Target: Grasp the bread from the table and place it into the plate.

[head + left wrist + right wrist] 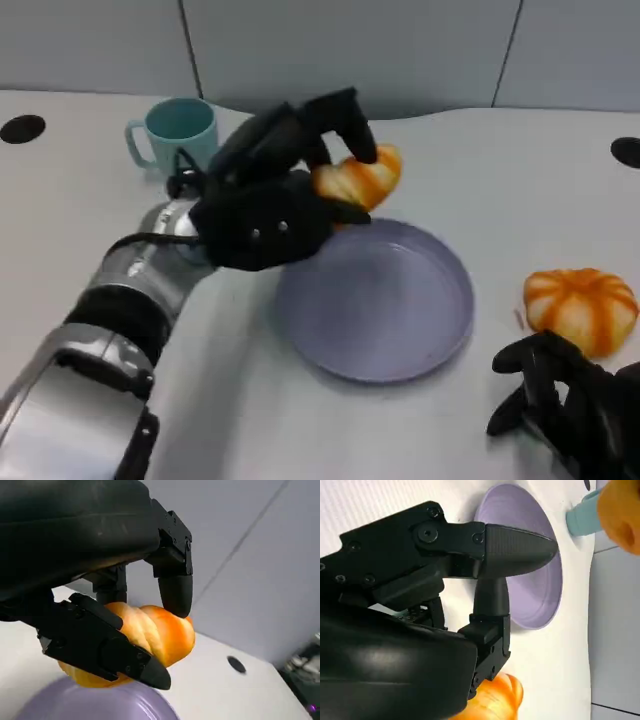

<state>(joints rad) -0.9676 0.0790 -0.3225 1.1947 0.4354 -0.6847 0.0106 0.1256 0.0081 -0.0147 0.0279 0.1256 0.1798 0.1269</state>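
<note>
Over the plate's (pixel 440 330) far rim, my left hand (pixel 270 215) pinches the bread (pixel 360 178) just outside the dish, so I'd judge the drop lies slightly nearer me, while my right hand (pixel 565 400) idles, fingers curled and empty.

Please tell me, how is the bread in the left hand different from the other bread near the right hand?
The held bread is gripped by the left hand at the plate's far rim; the other bread lies on the table, right of the plate, untouched, beside the right hand. The held one is partly hidden by fingers; the other shows almost fully. Both are orange with pale stripes.
</note>
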